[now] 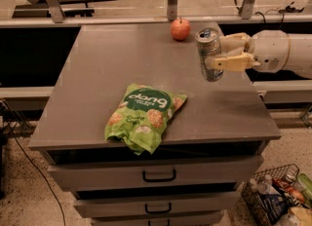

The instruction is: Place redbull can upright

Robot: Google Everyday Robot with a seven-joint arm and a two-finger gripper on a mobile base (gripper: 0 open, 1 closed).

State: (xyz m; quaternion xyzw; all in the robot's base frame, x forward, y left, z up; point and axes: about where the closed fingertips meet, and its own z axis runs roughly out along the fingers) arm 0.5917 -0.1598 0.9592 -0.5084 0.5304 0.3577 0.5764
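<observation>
The redbull can (pixel 208 53) is a slim silver can, held nearly upright with its top tilted slightly toward me, over the right part of the grey cabinet top (pixel 107 69). My gripper (pixel 220 52) reaches in from the right and is shut on the can, its cream fingers (pixel 229 63) clasping the can's right side. The can's base is several centimetres above the surface; it does not touch.
A red apple (pixel 180 28) sits at the back edge, just left of the can. A green snack bag (pixel 143 115) lies near the front middle. Drawers are below the top. A wire basket (pixel 278 198) with items stands on the floor at the lower right.
</observation>
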